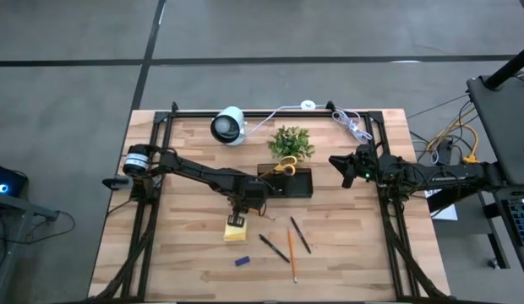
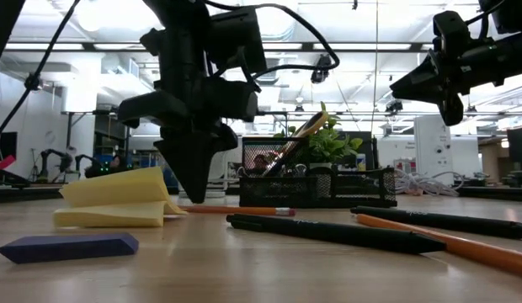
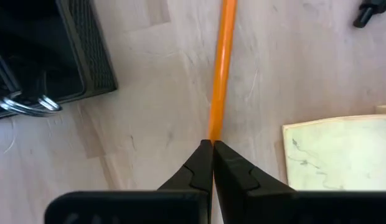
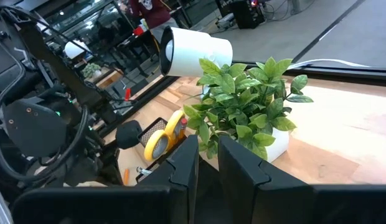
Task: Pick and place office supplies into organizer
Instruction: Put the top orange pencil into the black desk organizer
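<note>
Left gripper (image 3: 211, 146): we see it clenched on nothing above the orange pencil (image 3: 223, 68), beside the sticky-note pad (image 3: 336, 152).
Right gripper (image 4: 207, 149): raised near the plant (image 4: 249, 106); we see a narrow gap, nothing held.

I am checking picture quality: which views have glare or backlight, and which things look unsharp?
Low view: bright ceiling lights behind, so the left gripper and organizer show as dark shapes; the near blue block is soft. Left wrist view: even light, orange pencil sharp. Right wrist view: plant clear, background hazy.
</note>
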`<act>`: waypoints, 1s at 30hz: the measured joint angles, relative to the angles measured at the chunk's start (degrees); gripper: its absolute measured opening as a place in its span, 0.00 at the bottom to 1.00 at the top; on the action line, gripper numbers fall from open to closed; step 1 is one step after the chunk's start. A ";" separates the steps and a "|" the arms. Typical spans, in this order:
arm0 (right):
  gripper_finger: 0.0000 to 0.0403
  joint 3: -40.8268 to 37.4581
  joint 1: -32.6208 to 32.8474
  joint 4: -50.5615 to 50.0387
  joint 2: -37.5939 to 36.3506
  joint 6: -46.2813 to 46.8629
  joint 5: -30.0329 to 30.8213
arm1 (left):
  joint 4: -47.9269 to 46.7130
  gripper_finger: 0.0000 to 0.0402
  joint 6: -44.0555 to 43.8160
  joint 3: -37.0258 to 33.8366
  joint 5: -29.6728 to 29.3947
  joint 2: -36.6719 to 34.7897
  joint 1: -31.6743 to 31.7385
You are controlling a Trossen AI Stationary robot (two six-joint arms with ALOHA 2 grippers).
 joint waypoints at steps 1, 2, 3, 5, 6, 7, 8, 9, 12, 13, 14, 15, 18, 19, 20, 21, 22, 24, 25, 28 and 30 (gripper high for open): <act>0.13 0.00 0.00 0.01 0.00 0.00 0.00 | 0.03 0.01 0.00 0.00 0.02 0.00 0.04; 0.13 0.00 0.00 0.01 0.00 0.00 0.00 | 0.03 0.01 0.00 0.00 0.02 0.00 0.04; 0.13 0.00 0.00 0.01 0.00 -0.01 0.00 | 0.09 0.01 0.02 0.00 0.04 0.00 0.04; 0.13 0.00 0.00 0.01 0.00 -0.01 0.00 | 0.30 0.01 0.04 0.00 0.02 -0.04 0.04; 0.13 0.00 0.00 0.01 0.00 0.00 0.00 | 0.30 0.01 0.02 0.00 0.02 -0.04 0.04; 0.13 0.00 0.00 0.01 0.00 0.00 0.00 | 0.28 0.01 -0.01 0.00 0.02 -0.04 0.04; 0.13 0.00 0.00 -0.01 0.00 0.00 0.00 | 0.34 0.01 -0.12 0.00 0.02 -0.04 0.04; 0.13 0.00 0.00 0.01 0.00 0.00 0.00 | 0.34 0.00 -0.35 0.00 -0.01 -0.04 0.04; 0.13 0.00 0.00 0.01 0.00 0.00 0.00 | 0.34 0.00 -0.37 0.00 -0.03 -0.04 0.04; 0.13 0.00 0.00 0.01 0.00 -0.01 0.00 | 0.35 0.00 -0.37 0.00 -0.03 -0.04 0.04; 0.13 0.00 0.00 0.01 0.00 -0.01 0.00 | 0.37 0.00 -0.30 0.02 -0.03 -0.06 0.04; 0.13 0.00 0.00 0.01 0.02 -0.02 0.00 | 0.36 0.00 -0.19 0.02 -0.03 -0.15 0.04; 0.13 0.00 0.00 0.01 0.04 0.00 0.00 | 0.42 0.01 0.00 0.91 0.02 -0.32 -0.08; 0.13 0.00 0.00 0.01 0.04 0.00 0.00 | 0.51 0.02 0.02 1.41 0.32 -0.35 -0.19; 0.13 0.00 0.00 0.01 0.04 -0.02 0.00 | 0.53 0.04 0.59 1.93 1.13 -0.39 -0.31; 0.13 0.00 0.00 0.01 0.04 0.00 0.00 | 0.56 0.07 1.81 2.37 1.92 -0.42 -0.41; 0.13 0.00 0.00 0.00 0.04 0.00 0.00 | 0.54 0.10 3.32 2.82 2.78 -0.42 -0.54; 0.13 0.00 0.00 0.00 0.05 0.00 0.00 | 0.47 0.17 5.37 3.58 2.97 -0.42 -0.84; 0.13 0.00 0.00 0.01 0.04 0.00 0.00 | 0.49 0.21 5.65 3.88 3.01 -0.42 -0.92; 0.13 0.00 0.00 -0.01 0.04 0.00 0.00 | 0.48 0.31 5.64 4.45 2.85 -0.24 -0.92; 0.13 0.00 0.00 -0.01 0.05 -0.02 0.00 | 0.51 0.36 5.62 4.63 2.68 -0.02 -0.92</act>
